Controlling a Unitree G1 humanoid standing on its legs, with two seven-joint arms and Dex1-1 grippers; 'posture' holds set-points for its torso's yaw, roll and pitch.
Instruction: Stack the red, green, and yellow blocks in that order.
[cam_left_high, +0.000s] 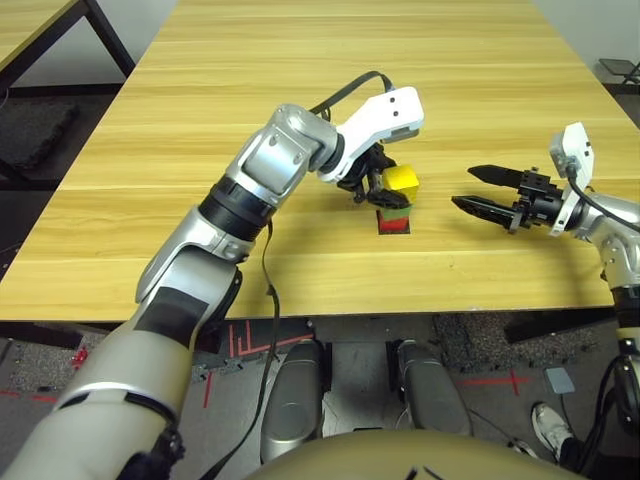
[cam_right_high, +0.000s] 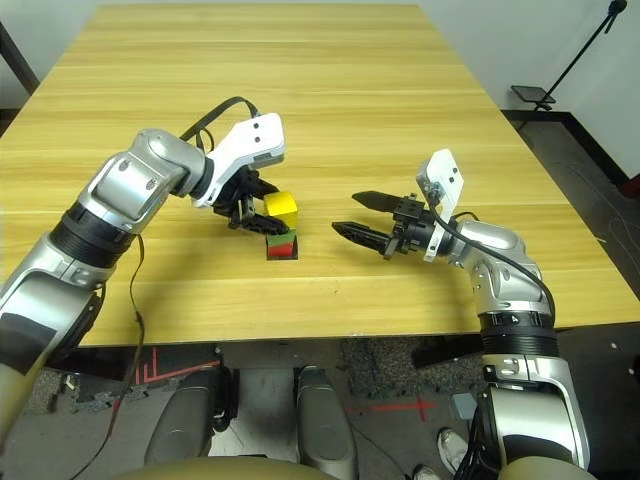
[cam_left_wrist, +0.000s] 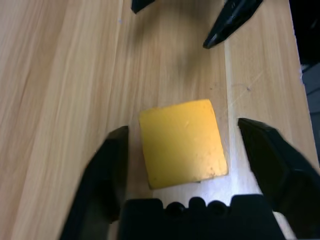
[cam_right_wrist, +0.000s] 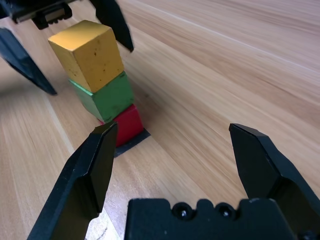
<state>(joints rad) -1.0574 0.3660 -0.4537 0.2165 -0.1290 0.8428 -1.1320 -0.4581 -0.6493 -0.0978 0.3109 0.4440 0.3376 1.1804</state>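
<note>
The red block sits on a flat black patch, the green block on it and the yellow block on top, turned slightly askew. This stack stands near the table's front edge. My left gripper is open around the yellow block, with a gap on each side between its fingers and the block. My right gripper hangs open to the right of the stack, pointing at it, with nothing between its fingers.
The wooden table stretches wide behind and beside the stack. A cable loops over my left wrist. A second table stands at the far left, and a stand base is on the floor beyond the right edge.
</note>
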